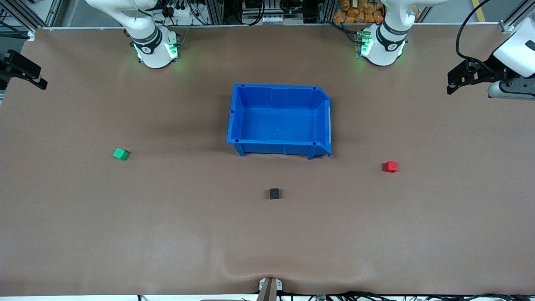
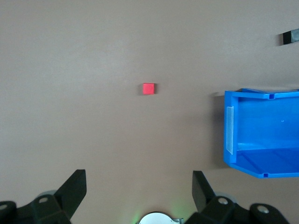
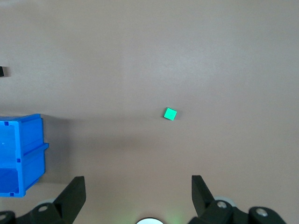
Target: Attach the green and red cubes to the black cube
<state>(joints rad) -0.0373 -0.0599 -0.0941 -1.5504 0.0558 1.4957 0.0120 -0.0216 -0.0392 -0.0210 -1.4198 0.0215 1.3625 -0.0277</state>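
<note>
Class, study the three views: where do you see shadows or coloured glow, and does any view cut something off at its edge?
Front view: soft shadow on the table beside the blue bin toward the right arm's end; green glow from the lights at both arm bases. Left wrist view: the black cube is cut by the frame edge; the red cube looks sharp. Right wrist view: a shadow band beside the bin; the green cube is crisp.

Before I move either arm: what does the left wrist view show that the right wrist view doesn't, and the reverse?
Only the left wrist view shows the red cube, lying alone on the table, and the open left hand over bare table.
Only the right wrist view shows the green cube, also lying alone, and the open right hand, holding nothing.
Both show part of the blue bin, empty where visible, and the black cube cut off at the picture's edge.
</note>
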